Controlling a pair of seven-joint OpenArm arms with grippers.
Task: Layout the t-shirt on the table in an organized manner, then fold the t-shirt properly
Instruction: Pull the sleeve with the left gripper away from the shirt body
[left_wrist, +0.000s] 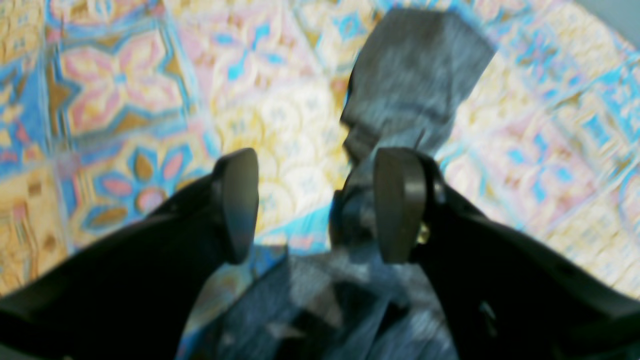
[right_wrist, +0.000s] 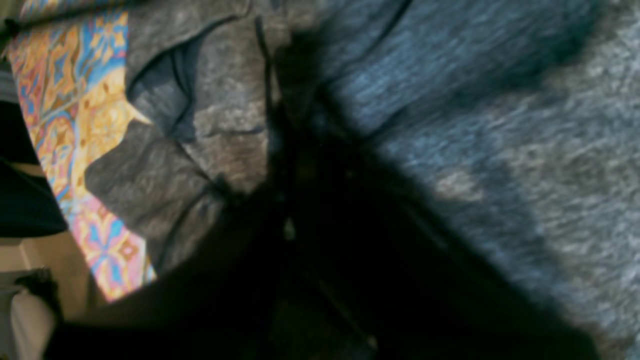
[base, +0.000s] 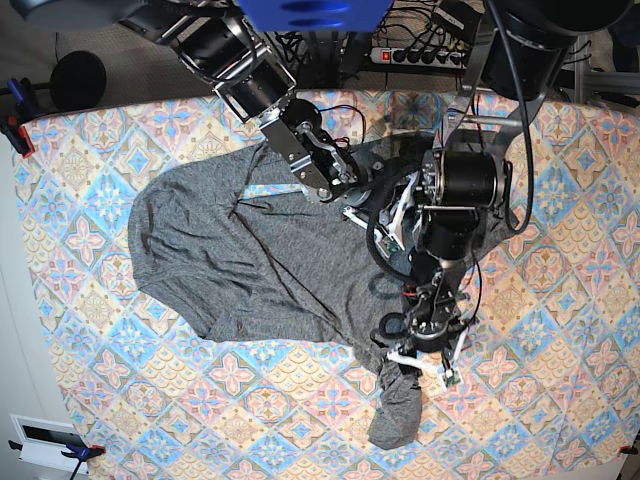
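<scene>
The dark-grey t-shirt (base: 250, 260) lies spread over the left-middle of the patterned table (base: 560, 260). One long sleeve (base: 397, 410) trails toward the front edge. My left gripper (left_wrist: 320, 205) hangs open just above that sleeve (left_wrist: 415, 75), and the fabric runs under its right finger (left_wrist: 400, 205) with nothing pinched. In the base view the left gripper (base: 405, 348) is over the sleeve's upper end. My right gripper (base: 350, 185) is above the shirt's far edge. In the right wrist view the right gripper (right_wrist: 285, 115) is a blurred dark shape with no gap, over a ridge of fabric (right_wrist: 225, 125).
A power strip (base: 430, 55) and cables lie behind the table's far edge. A black round object (base: 78, 80) sits at the back left. Clamps (base: 15, 130) hold the tablecloth at the left edge. Both arms crowd the middle right of the table.
</scene>
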